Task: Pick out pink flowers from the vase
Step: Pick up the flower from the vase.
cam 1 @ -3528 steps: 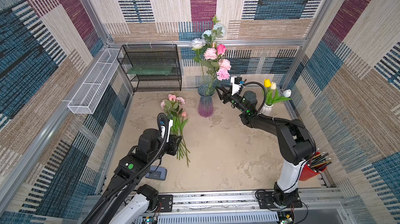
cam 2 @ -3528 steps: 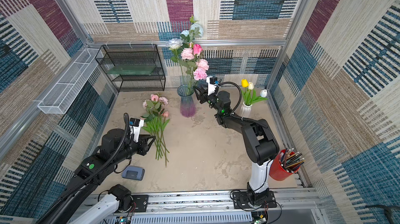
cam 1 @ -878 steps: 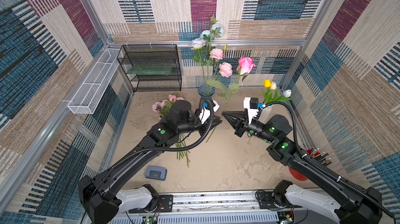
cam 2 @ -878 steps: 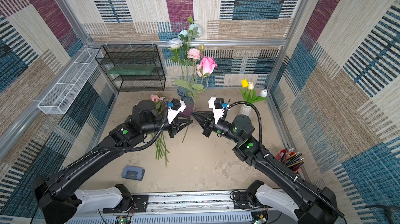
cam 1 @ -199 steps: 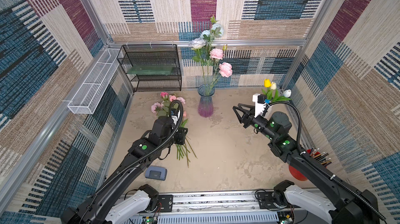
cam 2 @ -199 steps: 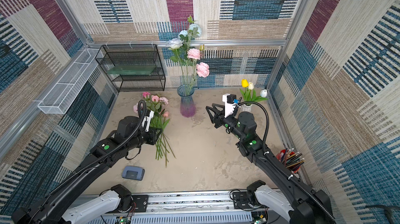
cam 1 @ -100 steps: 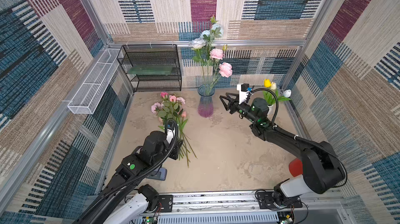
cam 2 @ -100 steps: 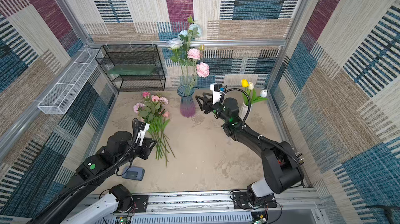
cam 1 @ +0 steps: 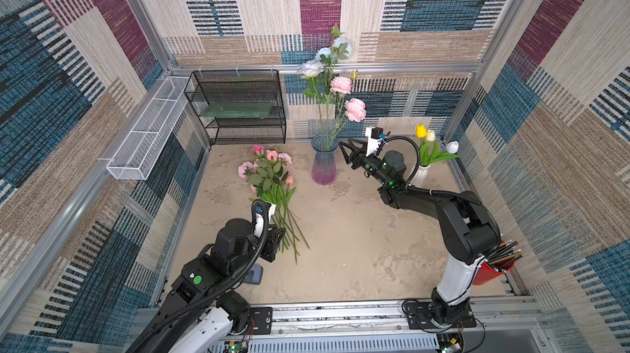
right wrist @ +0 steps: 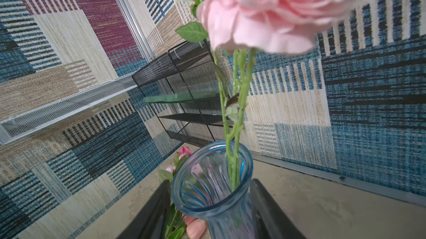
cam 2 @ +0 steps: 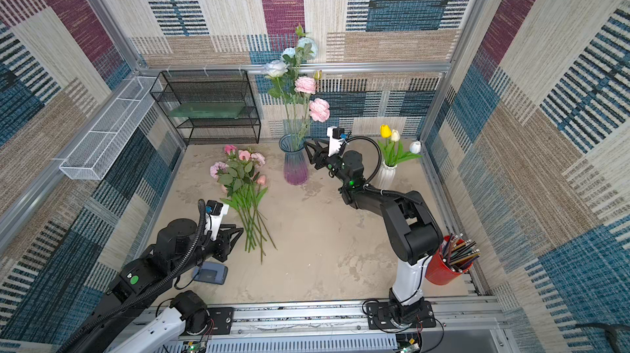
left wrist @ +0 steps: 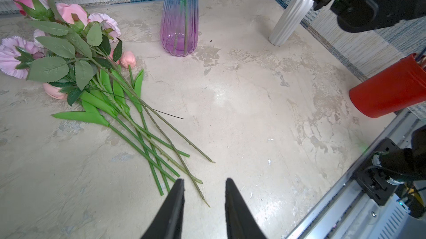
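A blue-to-purple glass vase [cam 1: 324, 163] [cam 2: 295, 167] stands at the back of the table. It holds two pink flowers [cam 1: 355, 110] [cam 2: 319, 109] among pale roses. My right gripper [cam 1: 346, 153] [right wrist: 211, 181] is open at the vase's right side, and the vase's neck [right wrist: 214, 203] sits just beyond its fingertips. A large pink bloom [right wrist: 265, 7] hangs just above it. Several pink flowers [cam 1: 269, 170] [left wrist: 57, 41] lie in a pile on the table left of the vase. My left gripper [cam 1: 276, 234] [left wrist: 204, 181] is open and holds nothing, just past the stem ends [left wrist: 175, 168].
A white vase of yellow and white tulips [cam 1: 421, 174] stands right of my right arm. A red cup of pencils [cam 1: 494, 266] is at the front right. A black wire shelf [cam 1: 238, 106] and a white mesh basket [cam 1: 146, 129] line the back left. A small grey-blue object [cam 1: 254, 274] lies under my left arm.
My right gripper has swung from mid-table to the vase and its jaws have widened. My left arm has drawn back toward the front, away from the flower pile.
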Controlling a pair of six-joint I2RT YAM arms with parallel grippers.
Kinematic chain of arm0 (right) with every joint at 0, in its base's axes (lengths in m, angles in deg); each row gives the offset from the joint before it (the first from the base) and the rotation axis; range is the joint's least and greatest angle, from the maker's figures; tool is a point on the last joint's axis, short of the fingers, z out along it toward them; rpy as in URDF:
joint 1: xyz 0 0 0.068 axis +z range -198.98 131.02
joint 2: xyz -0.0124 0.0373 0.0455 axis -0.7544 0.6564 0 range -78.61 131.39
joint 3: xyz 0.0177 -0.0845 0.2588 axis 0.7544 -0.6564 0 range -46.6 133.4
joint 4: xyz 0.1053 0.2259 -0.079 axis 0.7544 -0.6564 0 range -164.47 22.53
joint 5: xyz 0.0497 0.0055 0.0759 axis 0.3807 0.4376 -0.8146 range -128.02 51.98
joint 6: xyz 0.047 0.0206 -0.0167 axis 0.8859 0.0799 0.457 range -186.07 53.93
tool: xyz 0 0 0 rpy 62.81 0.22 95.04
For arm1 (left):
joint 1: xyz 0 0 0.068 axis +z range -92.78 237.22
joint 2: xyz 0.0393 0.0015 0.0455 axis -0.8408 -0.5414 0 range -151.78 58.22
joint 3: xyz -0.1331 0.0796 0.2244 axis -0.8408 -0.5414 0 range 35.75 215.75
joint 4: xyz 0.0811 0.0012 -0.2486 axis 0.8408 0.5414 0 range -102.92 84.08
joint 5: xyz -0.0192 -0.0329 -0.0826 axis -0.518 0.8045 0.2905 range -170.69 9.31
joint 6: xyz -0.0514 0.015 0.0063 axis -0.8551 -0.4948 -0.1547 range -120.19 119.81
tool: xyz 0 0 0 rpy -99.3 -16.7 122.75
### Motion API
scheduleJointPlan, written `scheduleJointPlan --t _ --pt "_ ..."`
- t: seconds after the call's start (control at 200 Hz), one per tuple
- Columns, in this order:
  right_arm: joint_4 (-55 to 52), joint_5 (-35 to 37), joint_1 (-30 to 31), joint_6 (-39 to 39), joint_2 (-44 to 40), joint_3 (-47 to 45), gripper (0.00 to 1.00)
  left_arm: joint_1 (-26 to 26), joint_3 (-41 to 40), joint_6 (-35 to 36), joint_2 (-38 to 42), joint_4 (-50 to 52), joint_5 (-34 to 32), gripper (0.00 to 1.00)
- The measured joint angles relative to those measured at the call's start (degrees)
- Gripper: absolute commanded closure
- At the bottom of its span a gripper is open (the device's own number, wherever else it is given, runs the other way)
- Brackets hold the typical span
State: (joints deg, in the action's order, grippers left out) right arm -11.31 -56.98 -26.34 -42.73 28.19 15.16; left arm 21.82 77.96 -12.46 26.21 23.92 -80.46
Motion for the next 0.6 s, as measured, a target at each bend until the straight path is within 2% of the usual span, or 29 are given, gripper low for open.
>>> scheduleJointPlan --t 0.29,0.446,0.601 --pt "7.08 -1.01 -0.17 3.87 6.58 4.5 0.49 0.0 -0.11 0.04 0.96 -0.09 0.13 0.67" --pt "7.43 -2.71 -0.48 5.09 9.68 8.72 0.54 0.0 -0.13 0.04 1.27 -0.13 0.13 0.67" --pt "7.45 -4.13 -1.22 6.62 13.18 12.57 0.63 0.0 -0.22 0.07 1.31 -0.11 0.11 0.67"
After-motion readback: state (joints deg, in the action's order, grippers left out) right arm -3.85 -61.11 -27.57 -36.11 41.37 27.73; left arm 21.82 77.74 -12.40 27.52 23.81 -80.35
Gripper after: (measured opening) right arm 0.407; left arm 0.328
